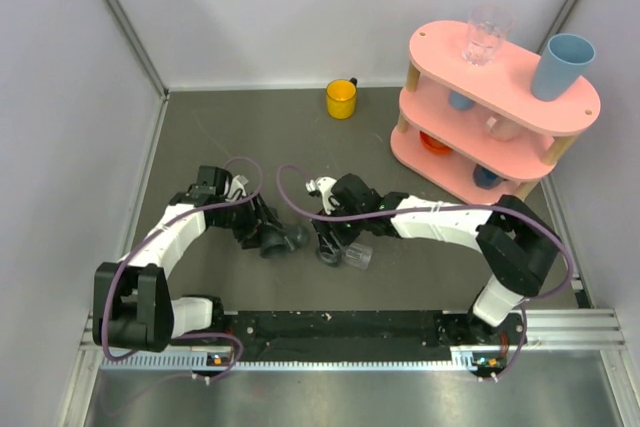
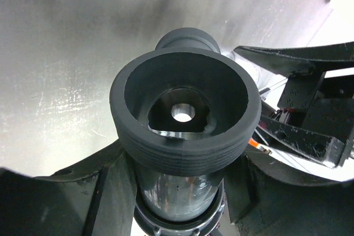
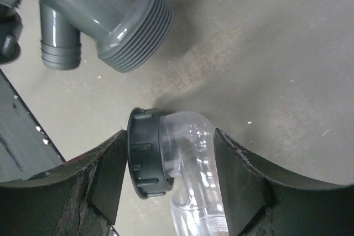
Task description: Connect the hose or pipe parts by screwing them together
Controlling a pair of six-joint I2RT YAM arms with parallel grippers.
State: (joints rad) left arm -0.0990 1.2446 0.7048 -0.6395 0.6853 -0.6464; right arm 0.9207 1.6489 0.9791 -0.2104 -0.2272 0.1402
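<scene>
The place is a robotics lab test cell. Plain pale panel walls [image 1: 300, 7], joined by bare aluminium corner struts [image 1: 120, 17], box in a dark grey matte bench [image 1: 250, 137]. Two white-and-black robot arms [image 1: 170, 232] are bolted to a black base rail [image 1: 340, 325] on slotted aluminium extrusion [image 1: 570, 325], with thin purple cables [image 1: 290, 192] looping over them. A pink tiered plastic shelf [image 1: 500, 77] carries assorted cups.
</scene>
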